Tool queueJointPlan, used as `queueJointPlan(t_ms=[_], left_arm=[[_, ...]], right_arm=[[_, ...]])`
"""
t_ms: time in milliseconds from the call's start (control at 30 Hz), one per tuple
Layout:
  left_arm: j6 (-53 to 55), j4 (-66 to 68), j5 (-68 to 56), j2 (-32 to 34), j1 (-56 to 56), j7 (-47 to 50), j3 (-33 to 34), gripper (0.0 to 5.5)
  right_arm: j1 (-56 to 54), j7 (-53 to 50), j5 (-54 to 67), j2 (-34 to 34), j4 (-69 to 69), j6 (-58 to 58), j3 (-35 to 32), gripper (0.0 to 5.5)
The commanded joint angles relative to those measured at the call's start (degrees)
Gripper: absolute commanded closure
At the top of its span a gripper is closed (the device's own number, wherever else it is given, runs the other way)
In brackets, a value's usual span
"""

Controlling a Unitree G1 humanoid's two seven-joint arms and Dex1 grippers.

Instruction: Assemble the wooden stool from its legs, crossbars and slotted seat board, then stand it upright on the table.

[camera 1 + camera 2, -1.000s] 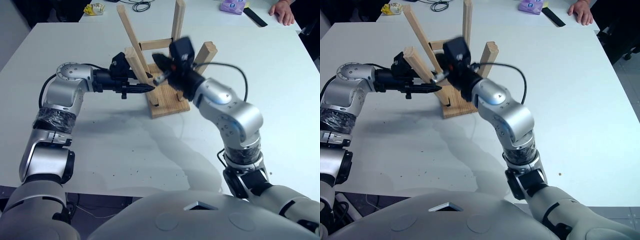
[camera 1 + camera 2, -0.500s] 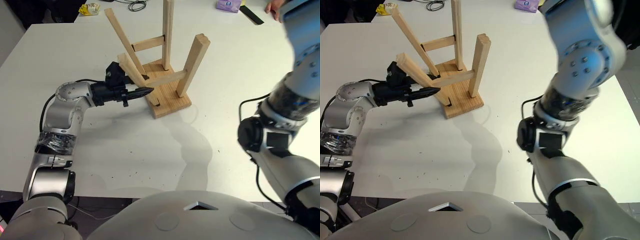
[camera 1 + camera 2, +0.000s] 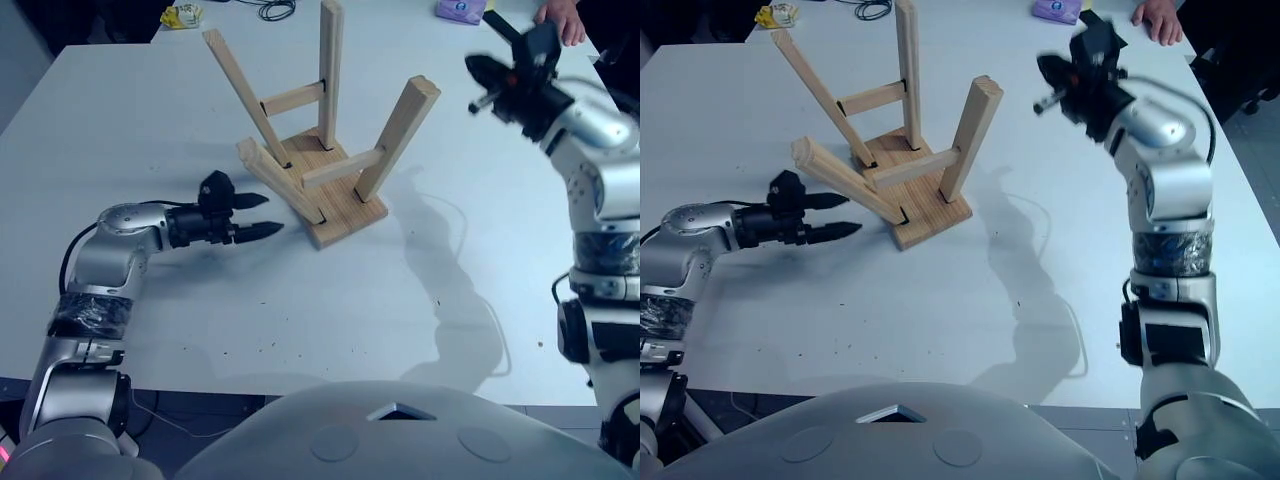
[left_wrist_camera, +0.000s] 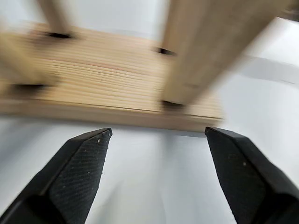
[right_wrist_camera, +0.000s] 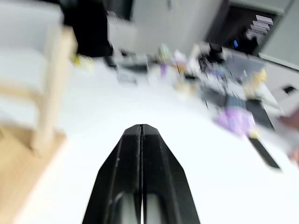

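Right gripper (image 5: 141, 135) withdrawn; left gripper (image 3: 270, 214) off stool (image 3: 340, 170).

- Wooden stool (image 3: 320, 150): pale bare timber, partly assembled, standing upside down on the desk (image 3: 300, 300).
- Seat board (image 3: 345, 210): lies flat on the desk, underside up.
- Far leg (image 3: 330, 70): near vertical.
- Left leg (image 3: 243, 95): leans outward.
- Right leg (image 3: 398, 140): tilted outward.
- Near leg (image 3: 278, 178): leans outward.
- Upper crossbar (image 3: 295, 98): spans the left and far legs.
- Lower crossbar (image 3: 343, 168): joined to the right leg, other end free.
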Motion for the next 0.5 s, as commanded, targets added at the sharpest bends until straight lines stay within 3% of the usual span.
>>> queueJointPlan(t_ms=[33, 200, 300, 367, 500], left_arm=[[10.45, -16.77, -2.30, -6.55, 9.50, 18.86, 9.55, 1.78], [20.78, -38.16, -7.07, -18.75, 15.73, 37.82, 13.15, 1.78], [22.69, -41.14, -8.42, -21.94, 15.19, 41.05, 10.82, 1.78], [22.97, -41.84, -9.33, -20.87, 15.71, 39.45, 10.29, 1.78], [19.08, -41.32, -10.43, -10.19, 19.74, 25.23, 12.08, 1.78]], right_arm=[[2.64, -1.73, 0.63, 2.20, -1.11, -2.56, -3.16, 5.50], [4.93, -1.33, 3.37, 4.69, -5.12, -1.52, -4.26, 5.50], [4.71, -3.29, 2.62, 5.27, -5.75, -1.62, -4.65, 5.50], [2.49, -4.28, 3.02, 5.15, -4.92, -1.23, -6.16, 5.50], [-1.62, -4.04, 5.82, 4.42, -6.29, 0.63, -8.95, 5.50]])
